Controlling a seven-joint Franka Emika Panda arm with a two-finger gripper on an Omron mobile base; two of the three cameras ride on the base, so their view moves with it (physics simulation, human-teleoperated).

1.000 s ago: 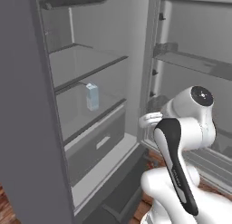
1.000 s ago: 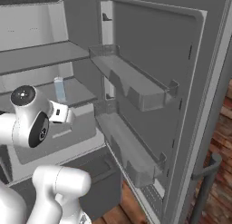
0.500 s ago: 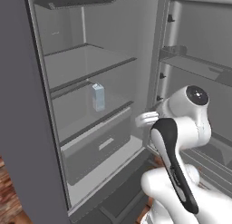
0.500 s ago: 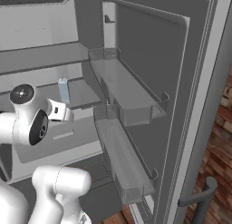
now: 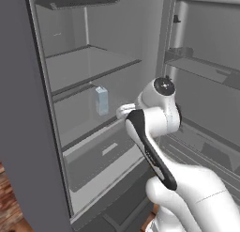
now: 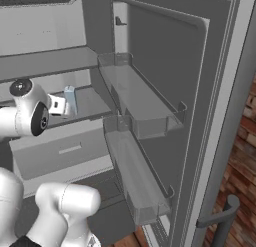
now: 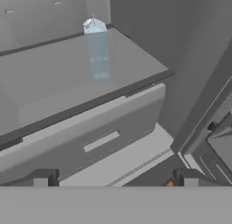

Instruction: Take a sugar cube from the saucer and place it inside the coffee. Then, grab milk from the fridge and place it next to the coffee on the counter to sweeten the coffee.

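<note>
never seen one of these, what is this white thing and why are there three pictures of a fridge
The white thing is a robot arm on a driving base. Two cameras ride behind it, left and right; the third sits on its hand, looking along the open two-finger gripper, which holds nothing. It faces an open tall grey fridge. On the glass shelf stands a small pale blue-white milk carton, above a grey drawer. The door's inner side carries shelf bins.
</note>
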